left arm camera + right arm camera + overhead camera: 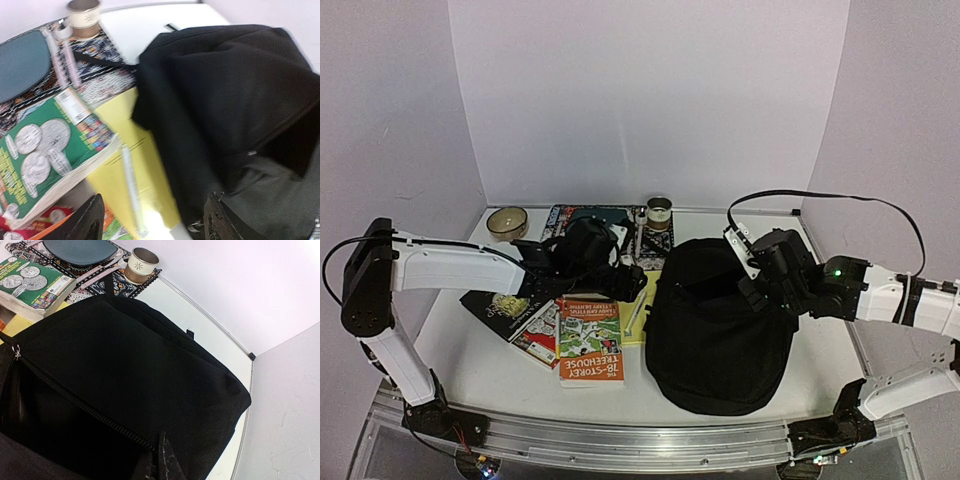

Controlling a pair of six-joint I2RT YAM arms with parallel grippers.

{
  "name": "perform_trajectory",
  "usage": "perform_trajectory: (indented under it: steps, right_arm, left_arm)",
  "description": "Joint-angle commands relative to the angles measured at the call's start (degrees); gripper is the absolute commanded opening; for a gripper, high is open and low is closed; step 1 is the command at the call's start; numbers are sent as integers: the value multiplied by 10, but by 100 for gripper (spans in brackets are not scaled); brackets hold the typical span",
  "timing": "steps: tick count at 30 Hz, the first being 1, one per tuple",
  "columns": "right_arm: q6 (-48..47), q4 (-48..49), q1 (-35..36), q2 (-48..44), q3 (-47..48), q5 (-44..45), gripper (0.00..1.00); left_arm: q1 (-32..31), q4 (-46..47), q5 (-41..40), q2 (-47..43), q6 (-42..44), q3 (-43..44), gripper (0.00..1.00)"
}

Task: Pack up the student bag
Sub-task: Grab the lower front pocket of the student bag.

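Observation:
The student bag (720, 335) is a big black backpack lying at the centre right, its main zipper (75, 401) open. My right gripper (161, 462) is shut, pinching the fabric at the rim of that opening; from above, the right gripper (758, 290) sits at the bag's upper right edge. Just left of the student bag (235, 95), my left gripper (152, 225) stands open with nothing held. Below its jaws lie a yellow folder (125, 150) and a white pen (131, 185).
A thick green book (45, 150) and an orange book (588, 345) lie left of the yellow folder (642, 312). Behind them are a dark teal plate (22, 65) on a patterned mat (652, 240), a small cup (660, 210) and a bowl (507, 222).

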Motion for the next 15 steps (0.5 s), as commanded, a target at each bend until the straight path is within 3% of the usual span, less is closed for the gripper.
perform_trajectory:
  steps: [1,15]
  right_arm:
    - [22,18,0,-22,2,32,0]
    - [40,-19,0,-15,16,18,0]
  left_arm:
    - [0,-69,-47,16,0,22,63]
    - [10,-155,-30,179,17,176,44]
